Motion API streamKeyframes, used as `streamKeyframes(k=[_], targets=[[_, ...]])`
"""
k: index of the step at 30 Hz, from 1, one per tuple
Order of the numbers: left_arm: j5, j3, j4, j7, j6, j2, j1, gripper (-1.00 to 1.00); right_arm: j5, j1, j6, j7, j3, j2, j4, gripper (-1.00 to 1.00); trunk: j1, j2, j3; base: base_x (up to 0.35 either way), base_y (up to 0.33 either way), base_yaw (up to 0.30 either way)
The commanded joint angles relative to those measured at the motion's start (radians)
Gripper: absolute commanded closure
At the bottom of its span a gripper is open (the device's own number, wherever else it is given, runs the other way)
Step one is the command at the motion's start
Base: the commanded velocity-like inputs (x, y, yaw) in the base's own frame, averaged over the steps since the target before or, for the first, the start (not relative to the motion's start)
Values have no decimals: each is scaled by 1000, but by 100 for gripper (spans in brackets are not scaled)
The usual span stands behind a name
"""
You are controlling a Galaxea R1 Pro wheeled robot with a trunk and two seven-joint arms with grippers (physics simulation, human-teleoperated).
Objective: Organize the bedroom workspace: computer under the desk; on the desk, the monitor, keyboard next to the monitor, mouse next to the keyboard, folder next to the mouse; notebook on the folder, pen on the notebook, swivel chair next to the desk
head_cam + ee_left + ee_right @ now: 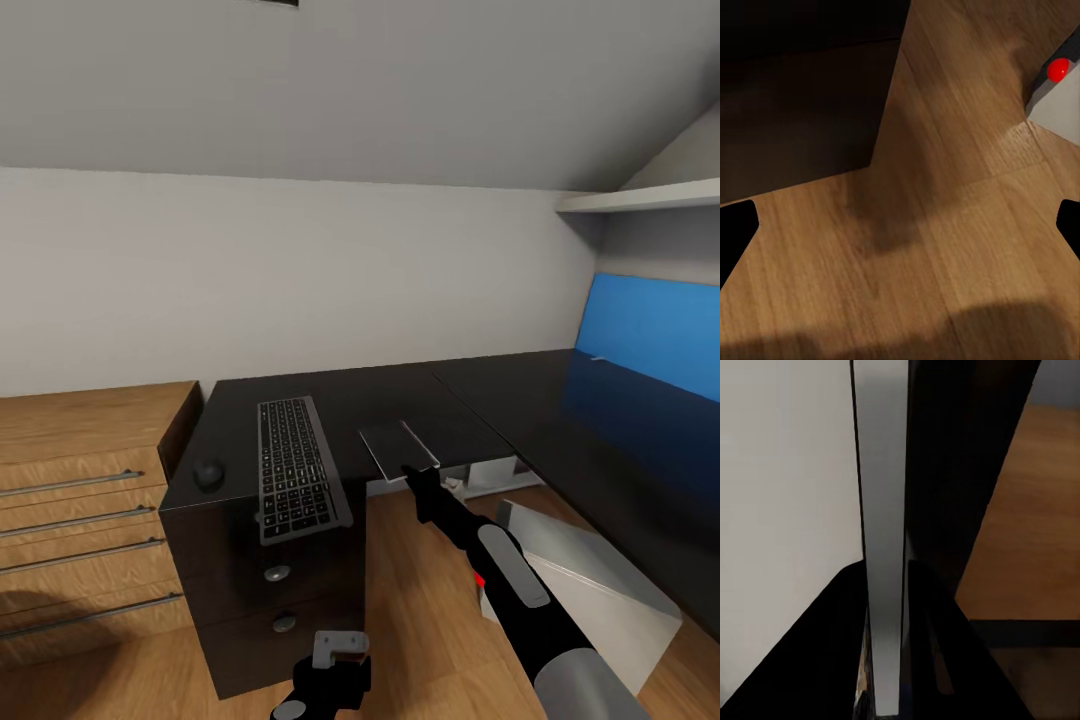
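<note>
The desk [560,400] carries the keyboard [297,468] along its front edge above the drawer unit [270,590], with the blue monitor screen at its far right end. The computer [590,580] stands on the floor [945,247] partly beneath the desk; the head and left wrist views show its red light. The right gripper [408,470] pinches the notebook [398,446] at the desk edge, seen edge-on [885,547] between closed fingers. The left gripper [335,655] hangs low, jaws spread wide and empty.
</note>
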Motion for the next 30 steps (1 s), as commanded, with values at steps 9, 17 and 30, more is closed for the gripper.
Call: streamKeyframes(k=[9, 17, 30], targets=[[7, -3, -1, 8, 2, 0, -1, -100, -122, 0, 42, -3, 2, -5, 61, 100, 0, 0, -1, 0, 0, 0], [7, -3, -1, 8, 2, 0, -1, -100, -156, 0, 56, -3, 1, -6, 65, 100, 0, 0, -1, 0, 0, 0], [9, 2, -19, 10, 1, -22, -1, -100, -213, 1, 58, -7, 5, -4, 23, 100, 0, 0, -1, 0, 0, 0]])
